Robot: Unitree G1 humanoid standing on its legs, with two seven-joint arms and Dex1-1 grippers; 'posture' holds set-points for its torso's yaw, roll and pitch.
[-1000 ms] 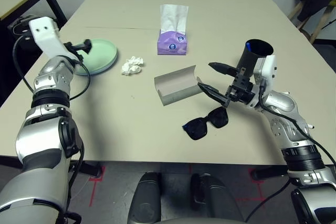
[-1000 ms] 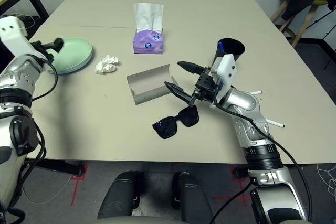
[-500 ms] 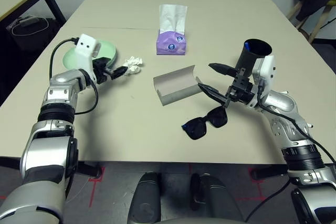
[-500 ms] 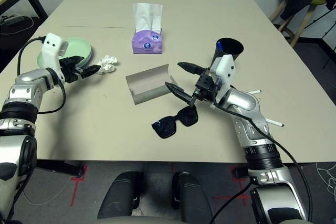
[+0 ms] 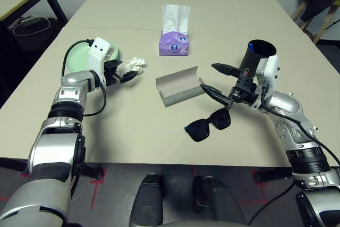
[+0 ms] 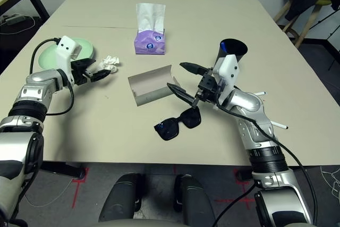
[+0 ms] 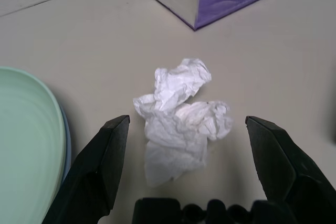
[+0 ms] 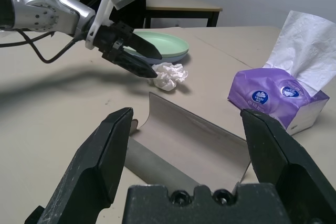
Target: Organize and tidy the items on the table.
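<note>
I have the left gripper (image 7: 181, 182) spread wide around the crumpled tissue (image 7: 181, 116), just at three o'clock of the green plate (image 5: 79, 57), which sits empty. Next I'd close on it. The glasses case (image 5: 179, 86) lies open and empty; right gripper (image 5: 219, 81) hovers spread above the sunglasses (image 5: 208, 124).

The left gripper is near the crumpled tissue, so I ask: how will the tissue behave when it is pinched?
The crumpled white tissue looks thin and loosely folded, so it will probably squash and feel very light. It may slide if pushed.
</note>
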